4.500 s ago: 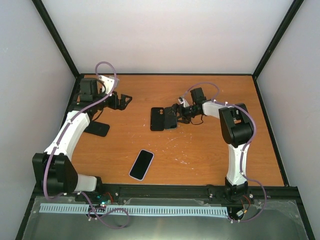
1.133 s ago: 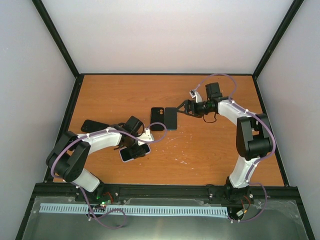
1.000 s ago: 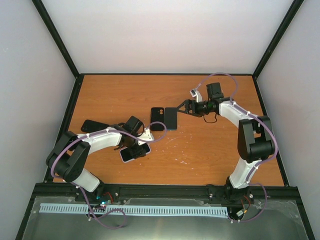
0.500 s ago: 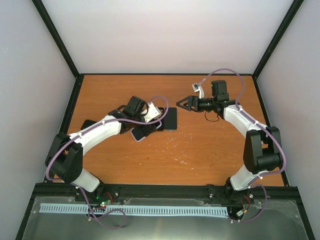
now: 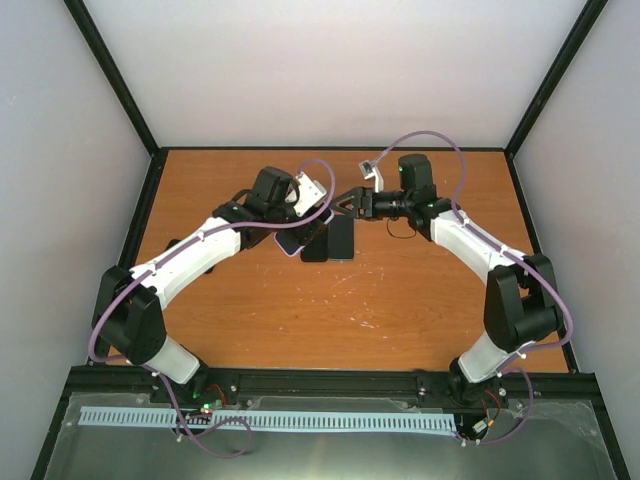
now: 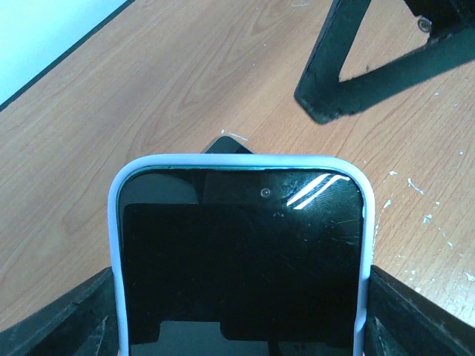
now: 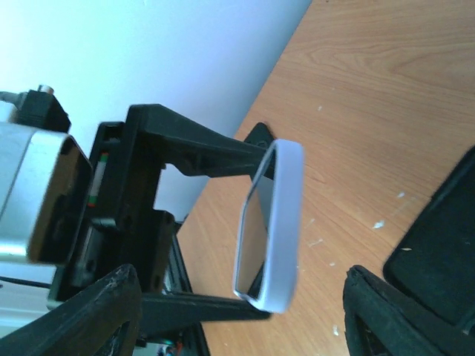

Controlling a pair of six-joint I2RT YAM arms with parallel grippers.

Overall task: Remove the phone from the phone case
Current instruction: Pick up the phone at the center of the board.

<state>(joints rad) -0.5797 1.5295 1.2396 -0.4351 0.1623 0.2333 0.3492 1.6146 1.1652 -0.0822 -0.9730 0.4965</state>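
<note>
Wooden table (image 5: 420, 300). The left gripper (image 5: 303, 222) holds the cased phone (image 6: 241, 252) aloft at far centre, jaws clamped on its sides. The right gripper (image 5: 350, 203) faces it, jaws apart, not touching. Likely step: readying to peel. Next, the right must pinch the case (image 7: 286, 215) rim. Only the right wrist view shows that rim edge-on; only the top view shows two dark slabs (image 5: 330, 240) beneath.

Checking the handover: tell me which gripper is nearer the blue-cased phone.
Left. The left gripper clamps the phone between its fingers. The right gripper hangs just beside it, jaws open, not gripping it.
</note>
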